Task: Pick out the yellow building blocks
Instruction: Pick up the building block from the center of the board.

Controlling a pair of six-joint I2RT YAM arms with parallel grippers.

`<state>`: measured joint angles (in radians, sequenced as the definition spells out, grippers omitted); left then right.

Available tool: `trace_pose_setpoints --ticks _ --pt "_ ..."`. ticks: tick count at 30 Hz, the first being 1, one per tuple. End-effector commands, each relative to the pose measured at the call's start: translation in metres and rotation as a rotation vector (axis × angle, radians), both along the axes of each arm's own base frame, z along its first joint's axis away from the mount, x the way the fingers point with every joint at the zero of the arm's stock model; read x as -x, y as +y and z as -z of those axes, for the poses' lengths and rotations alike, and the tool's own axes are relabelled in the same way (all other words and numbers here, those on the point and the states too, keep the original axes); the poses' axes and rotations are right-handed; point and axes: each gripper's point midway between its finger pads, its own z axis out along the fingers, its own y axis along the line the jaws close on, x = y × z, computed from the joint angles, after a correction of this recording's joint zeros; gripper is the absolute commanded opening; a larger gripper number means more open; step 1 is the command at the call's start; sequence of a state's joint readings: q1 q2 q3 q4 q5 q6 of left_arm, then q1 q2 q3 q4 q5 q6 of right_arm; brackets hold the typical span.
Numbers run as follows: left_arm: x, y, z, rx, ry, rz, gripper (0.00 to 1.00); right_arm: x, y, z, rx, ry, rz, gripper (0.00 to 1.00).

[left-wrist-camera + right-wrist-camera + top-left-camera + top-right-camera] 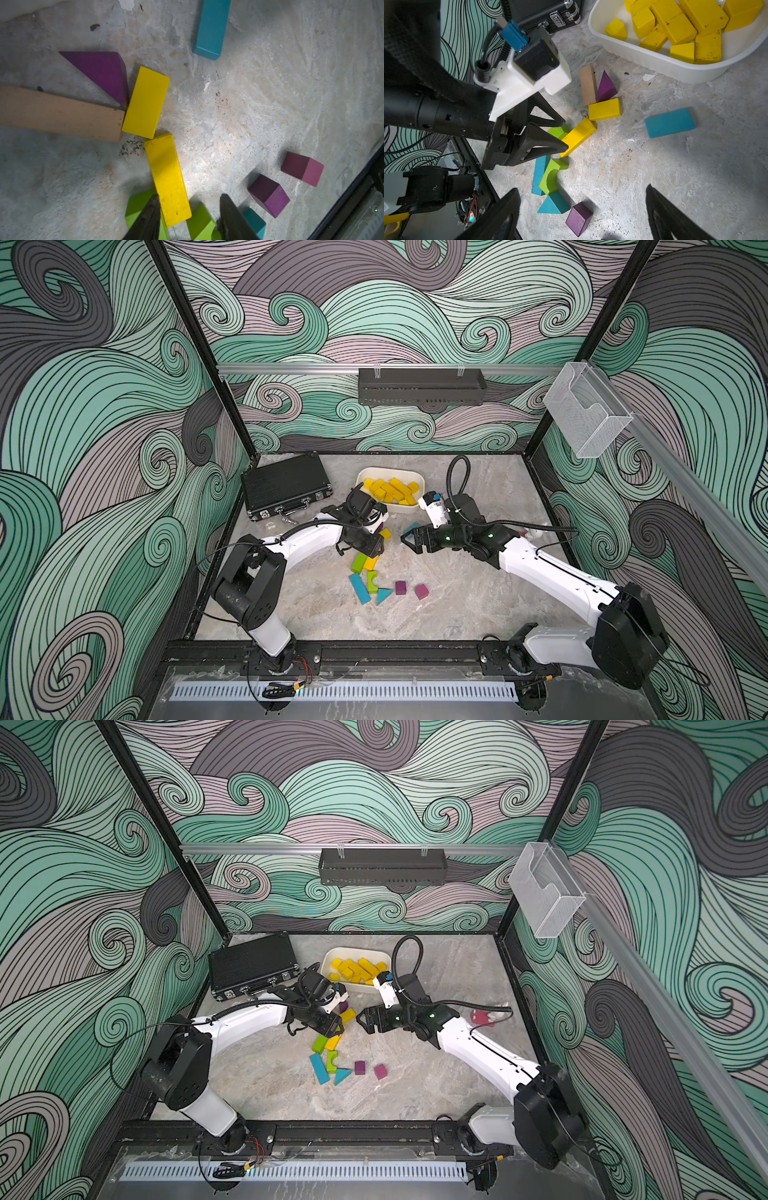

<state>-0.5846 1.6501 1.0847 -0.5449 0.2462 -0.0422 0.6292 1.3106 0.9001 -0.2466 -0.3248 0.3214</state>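
A white tub [388,469] at the back holds several yellow building blocks [675,22]. Two more lie on the table: a short yellow block [145,101] and a long yellow bar [168,178], end to end. My left gripper [189,195] is above the bar's near end. Neither finger [149,216] touches the bar. The fingers stand apart with a gap, so the jaws are open. In the right wrist view the left gripper [564,136] points down at that bar [579,135]. My right gripper [582,189] hovers wide open and holds nothing.
A tan bar [60,112] and a purple wedge [101,70] touch the short yellow block. Lime-green blocks [552,176], teal blocks [668,122] and two purple cubes [268,195] lie around the left gripper. A black case [286,485] stands at the back left.
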Motion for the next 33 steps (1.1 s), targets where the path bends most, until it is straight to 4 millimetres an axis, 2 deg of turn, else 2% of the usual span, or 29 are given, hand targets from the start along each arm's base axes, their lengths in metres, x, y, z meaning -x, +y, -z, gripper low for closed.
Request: trace_pose_setpoints --ticks 1,7,18,33 --pt "0.000 -0.002 0.000 -0.027 0.012 0.016 0.46 0.000 -0.005 -0.007 0.016 -0.040 0.008 0.93" --pt "-0.002 -0.005 0.008 -0.064 0.037 0.035 0.43 0.001 -0.007 -0.005 0.015 -0.033 0.015 0.90" --pt "-0.015 0.002 0.031 -0.185 0.047 0.009 0.43 0.003 -0.014 -0.003 0.027 -0.036 0.041 0.90" --pt "-0.016 -0.003 0.046 -0.196 0.079 0.013 0.41 0.003 -0.018 0.001 0.044 -0.040 0.050 0.91"
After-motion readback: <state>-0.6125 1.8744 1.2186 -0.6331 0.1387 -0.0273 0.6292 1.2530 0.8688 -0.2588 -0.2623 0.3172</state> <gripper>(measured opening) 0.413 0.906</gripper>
